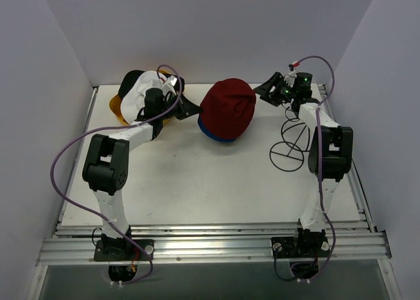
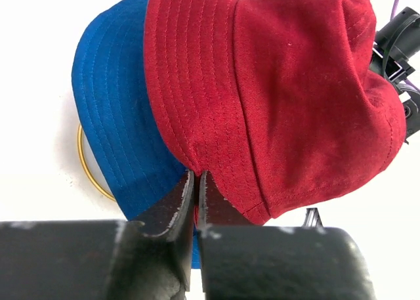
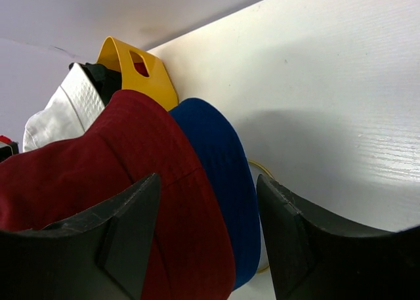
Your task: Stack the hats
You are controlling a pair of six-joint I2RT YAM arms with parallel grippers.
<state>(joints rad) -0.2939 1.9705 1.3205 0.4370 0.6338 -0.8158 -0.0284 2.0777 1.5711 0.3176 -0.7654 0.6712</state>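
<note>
A maroon bucket hat [image 1: 228, 106] sits on top of a blue bucket hat [image 1: 220, 137] in the middle of the table. My left gripper [image 1: 194, 111] reaches in from the left. In its wrist view the left gripper [image 2: 197, 176] is shut on the maroon hat's [image 2: 275, 96] brim, above the blue brim [image 2: 111, 116]. My right gripper [image 1: 261, 92] stands open at the stack's right side. Its wrist view shows the right gripper [image 3: 209, 182] with the maroon hat [image 3: 98, 182] and the blue hat [image 3: 223, 175] just beyond its fingers, untouched. A white hat [image 1: 140, 93] and a black cap [image 1: 131, 77] lie in the basket.
A yellow plastic basket [image 1: 117, 109] stands at the back left against the wall. A thin black wire frame [image 1: 289, 149] stands beside the right arm. A gold ring [image 2: 88, 169] shows under the blue hat. Walls close in the table on three sides.
</note>
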